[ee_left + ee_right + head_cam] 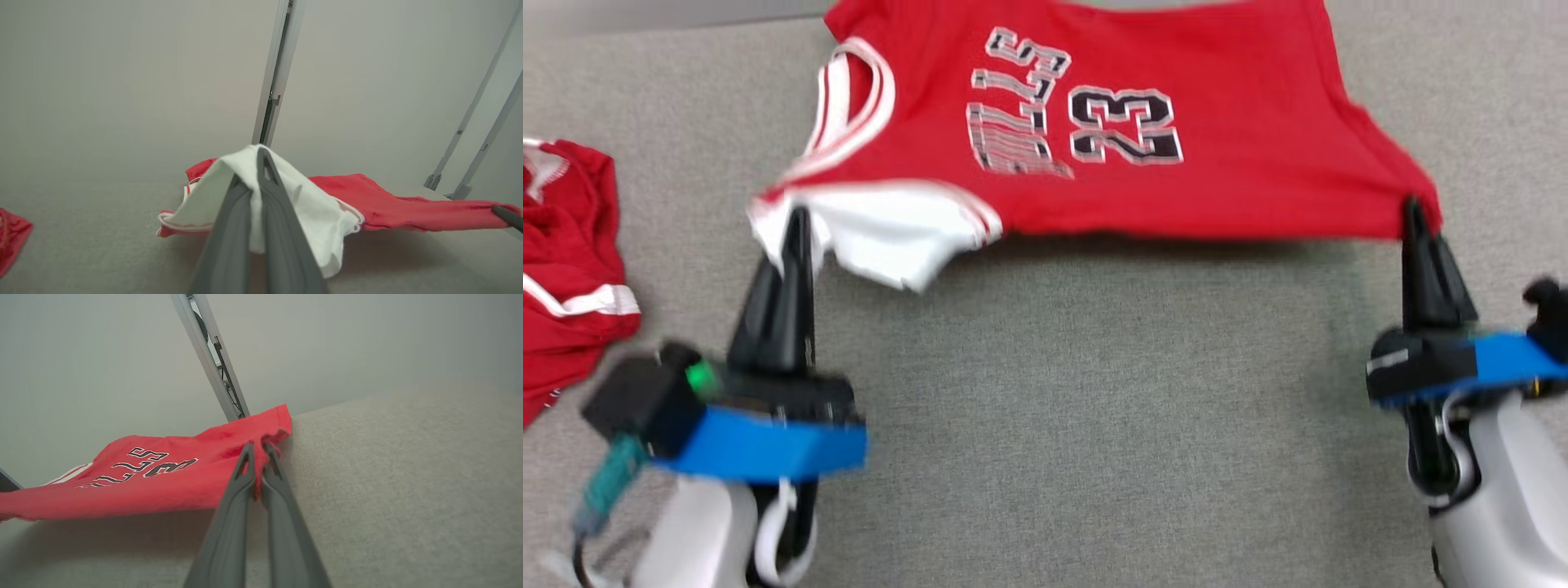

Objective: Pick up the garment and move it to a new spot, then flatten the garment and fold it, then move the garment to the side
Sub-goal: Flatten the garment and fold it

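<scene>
While it hangs taut over the grey surface (1094,408), jersey (1143,122) runs left-right: neck end left, hem right. Left gripper (796,216) pinched closed on white-lined shoulder corner; right gripper (1411,208) pinched closed on hem corner.

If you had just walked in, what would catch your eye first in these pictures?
A red jersey printed with the number 23 dominates, stretched across the grey fabric surface. The left gripper pinches its white-lined corner and the right gripper its far red corner, holding the near edge raised above its shadow. A second, crumpled red garment lies at the far left.
</scene>
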Robot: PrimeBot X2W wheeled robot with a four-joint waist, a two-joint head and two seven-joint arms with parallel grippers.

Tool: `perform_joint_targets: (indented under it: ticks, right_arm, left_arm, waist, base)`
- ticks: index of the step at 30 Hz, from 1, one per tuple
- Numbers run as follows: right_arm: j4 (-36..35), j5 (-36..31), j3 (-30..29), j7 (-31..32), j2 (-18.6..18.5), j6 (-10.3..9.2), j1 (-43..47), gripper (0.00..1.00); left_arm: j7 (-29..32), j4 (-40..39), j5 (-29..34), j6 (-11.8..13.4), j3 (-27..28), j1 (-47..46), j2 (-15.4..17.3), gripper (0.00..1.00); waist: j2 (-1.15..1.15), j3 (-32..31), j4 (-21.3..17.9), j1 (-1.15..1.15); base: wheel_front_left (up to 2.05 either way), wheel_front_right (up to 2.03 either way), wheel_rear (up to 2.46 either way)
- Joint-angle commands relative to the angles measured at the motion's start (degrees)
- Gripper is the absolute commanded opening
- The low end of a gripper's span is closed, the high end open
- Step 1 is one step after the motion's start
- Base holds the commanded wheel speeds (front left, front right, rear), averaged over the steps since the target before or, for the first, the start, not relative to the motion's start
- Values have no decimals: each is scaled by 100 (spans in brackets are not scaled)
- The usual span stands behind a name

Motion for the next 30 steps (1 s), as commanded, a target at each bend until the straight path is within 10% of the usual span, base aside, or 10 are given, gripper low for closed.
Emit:
perform_joint_targets:
  ticks: [1, 14, 30]
  right_arm:
    - [-34, 52, -52, -6, 3, -2, 204, 0]
    - [-62, 230, -278, 127, 110, -3, 2120, 0]
    - [-569, 180, -748, 614, 221, -3, 3143, 0]
  left_arm:
    - [-15, -75, -62, 51, 23, 251, -28, 0]
    - [60, -141, -399, 216, -382, 2400, -251, 0]
    - [119, 45, -432, 43, -570, 2718, -63, 0]
  waist:
    - [0, -173, 12, 2]
    - [0, -930, 78, 2]
    - [0, -1131, 209, 2]
  base:
    - [0, 0, 0]
    - [0, 0, 0]
    - [0, 0, 0]
